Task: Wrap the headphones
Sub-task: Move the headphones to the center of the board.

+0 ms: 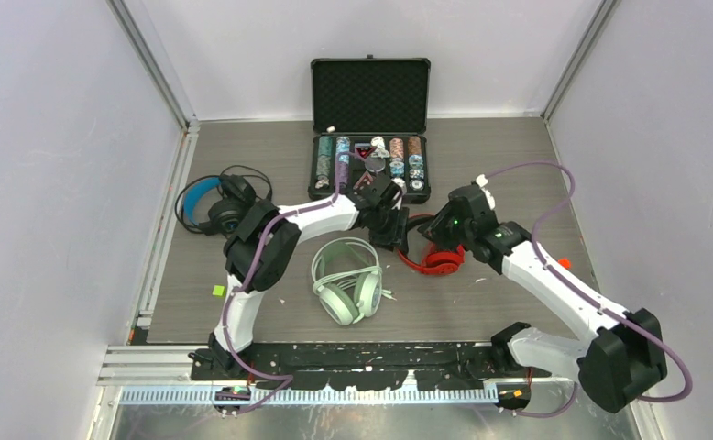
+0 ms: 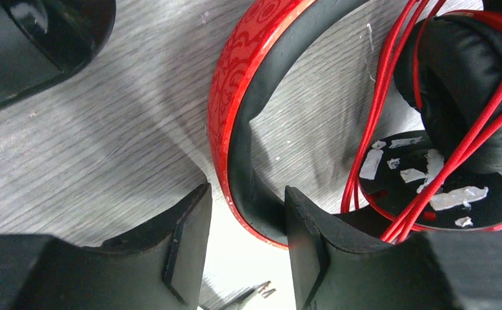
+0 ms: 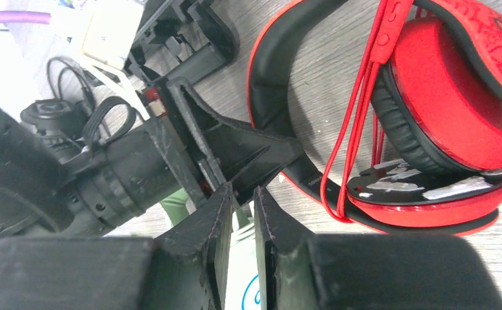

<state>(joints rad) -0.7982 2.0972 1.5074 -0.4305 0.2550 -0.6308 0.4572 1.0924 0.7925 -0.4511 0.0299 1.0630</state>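
The red headphones (image 1: 431,258) lie flat on the worktop (image 1: 518,156), directly under both wrists. The left gripper (image 2: 247,213) is partly open and straddles the headband (image 2: 232,116). The band runs up between the jaws, close against the right-hand one, with a clear gap on the other side, so it is not yet pinched. The right gripper (image 3: 242,200) has its jaws almost pressed together with nothing visible between them. The red cable (image 3: 355,129) hangs in loose loops just to its right, draped across the ear cup (image 3: 455,97). The band looks like stiff, glossy plastic, probably light and slippery, so its padded inner face is likely the better place to clamp. The cable is thin and limp and will slide and sag, so it is best nipped near a loop's bend. The cushions are soft, and one cup's face is flaking, so it seems poor to squeeze.
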